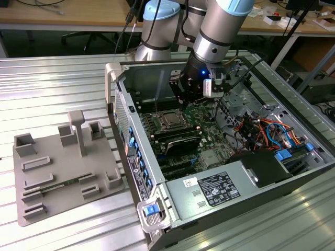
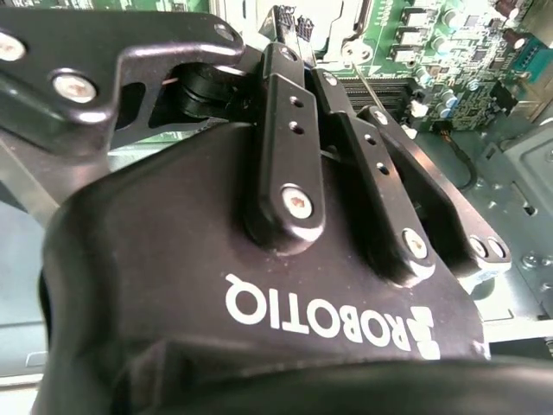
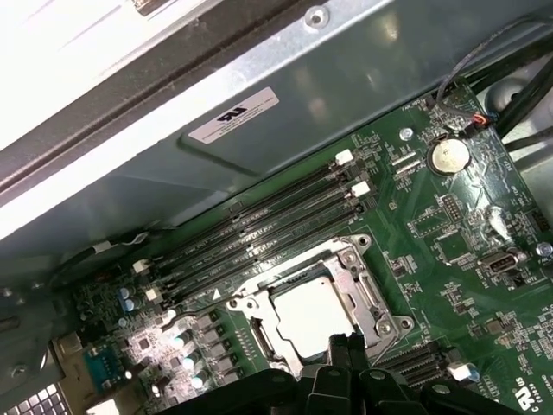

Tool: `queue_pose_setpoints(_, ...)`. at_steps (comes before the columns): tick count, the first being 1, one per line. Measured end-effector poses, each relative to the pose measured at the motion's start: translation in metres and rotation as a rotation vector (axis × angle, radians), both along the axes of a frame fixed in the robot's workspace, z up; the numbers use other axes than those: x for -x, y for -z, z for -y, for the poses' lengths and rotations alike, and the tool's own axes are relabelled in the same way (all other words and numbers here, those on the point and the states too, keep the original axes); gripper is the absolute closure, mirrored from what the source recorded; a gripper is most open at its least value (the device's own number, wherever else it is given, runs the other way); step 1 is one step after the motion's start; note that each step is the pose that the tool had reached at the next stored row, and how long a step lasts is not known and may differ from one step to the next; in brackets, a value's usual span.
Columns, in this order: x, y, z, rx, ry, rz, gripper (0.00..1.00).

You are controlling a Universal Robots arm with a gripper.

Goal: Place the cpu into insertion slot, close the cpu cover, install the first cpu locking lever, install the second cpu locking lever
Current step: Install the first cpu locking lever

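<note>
The cpu [image 3: 307,316] sits in the insertion slot [image 3: 259,333] under the closed cpu cover [image 3: 367,298]. The end effector [image 3: 346,346] hovers just above, fingertips pinched narrow, holding nothing. The thin, springy wire locking lever [image 3: 194,298] likely wants a hold at its free end

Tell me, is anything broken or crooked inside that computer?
Nothing stands out. The cpu sits flat and square in the insertion slot, with the cpu cover down around it. The hand is right at the slot's edge, and the green board looks undamaged.
</note>
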State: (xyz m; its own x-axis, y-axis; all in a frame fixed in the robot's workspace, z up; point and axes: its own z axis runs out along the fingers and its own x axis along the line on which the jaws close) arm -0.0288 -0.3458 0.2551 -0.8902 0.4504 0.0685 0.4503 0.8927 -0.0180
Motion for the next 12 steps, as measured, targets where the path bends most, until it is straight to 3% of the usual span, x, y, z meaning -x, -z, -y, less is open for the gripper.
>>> queue_pose_setpoints(2,0.0000,0.0000,0.0000,-0.0036,-0.022,0.0000,0.89)
queue_pose_setpoints(5,0.0000,0.0000,0.0000,-0.0255,-0.121,0.0001,0.89)
queue_pose_setpoints(12,0.0000,0.0000,0.0000,-0.0331,-0.153,0.0001,0.89)
